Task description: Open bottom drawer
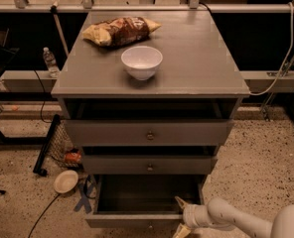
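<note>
The bottom drawer [137, 218] of the grey cabinet [147, 78] is pulled well out, and its dark inside shows empty. My gripper [181, 216] reaches in from the lower right on a white arm [236, 217]. Its yellowish fingertips [180, 202] stand one above and one below the drawer's front edge at its right end. The drawer's centre knob shows just above the bottom of the camera view. The middle drawer [149, 165] and top drawer [147, 132] sit slightly out, each with a small round knob.
A white bowl [141, 61] and a crisp bag [119, 30] lie on the cabinet top. On the speckled floor at the left are a small dish [66, 181], a wire basket [62, 145] and cables. A water bottle [49, 61] stands on the grey ledge behind them. Dark shelving runs behind.
</note>
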Available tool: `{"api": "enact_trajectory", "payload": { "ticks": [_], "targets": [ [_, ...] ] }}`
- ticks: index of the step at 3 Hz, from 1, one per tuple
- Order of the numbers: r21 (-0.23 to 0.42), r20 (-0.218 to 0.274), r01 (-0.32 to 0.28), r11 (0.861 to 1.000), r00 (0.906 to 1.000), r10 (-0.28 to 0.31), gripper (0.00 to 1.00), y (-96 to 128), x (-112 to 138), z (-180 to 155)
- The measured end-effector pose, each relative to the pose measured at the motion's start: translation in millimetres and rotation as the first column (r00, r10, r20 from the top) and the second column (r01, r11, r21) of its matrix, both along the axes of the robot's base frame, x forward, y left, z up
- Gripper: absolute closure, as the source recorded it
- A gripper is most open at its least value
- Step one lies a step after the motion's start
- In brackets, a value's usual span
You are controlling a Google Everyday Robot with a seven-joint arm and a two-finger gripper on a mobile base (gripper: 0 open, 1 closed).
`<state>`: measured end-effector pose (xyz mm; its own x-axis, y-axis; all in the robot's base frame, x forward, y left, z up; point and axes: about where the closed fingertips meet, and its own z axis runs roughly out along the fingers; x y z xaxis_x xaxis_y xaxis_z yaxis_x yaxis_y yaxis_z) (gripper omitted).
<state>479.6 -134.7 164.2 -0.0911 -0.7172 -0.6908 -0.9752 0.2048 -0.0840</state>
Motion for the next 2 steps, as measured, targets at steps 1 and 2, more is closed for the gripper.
{"api": "enact_trajectory", "payload": {
  "ticks": [1, 2],
  "targets": [
    [-0.012, 0.013, 0.008, 1.0, 0.9999, -0.008, 0.0, -3.9, 2.5, 3.9],
    [-0.045, 0.056, 0.034, 0.998, 0.998, -0.032, 0.0, -16.7, 8.5, 21.2]
  ]
}}
